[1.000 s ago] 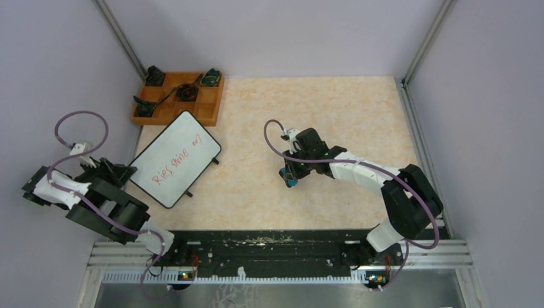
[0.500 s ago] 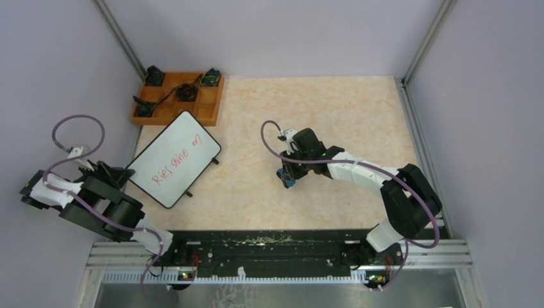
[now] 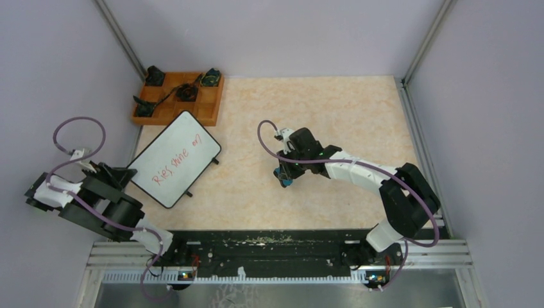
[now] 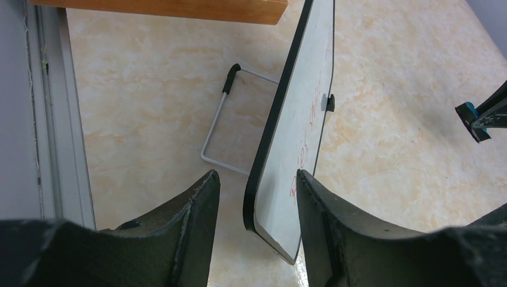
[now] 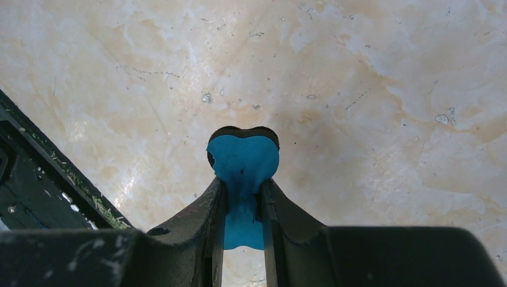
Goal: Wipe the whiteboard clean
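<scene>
Tabletop [image 3: 333,109] bears one whiteboard [image 3: 174,160], one orange tray [image 3: 210,108]; jaws pinch one eraser [image 5: 242,161].

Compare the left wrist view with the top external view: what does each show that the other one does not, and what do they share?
Only the left wrist view: a wire stand behind the tilted whiteboard, whose near corner lies between the open fingers of the left gripper.
Only the top external view: the dark items in the orange tray, and the whole right arm, its right gripper shut on a blue eraser over the table.
Both: the whiteboard with red writing, the tray, the eraser.
</scene>
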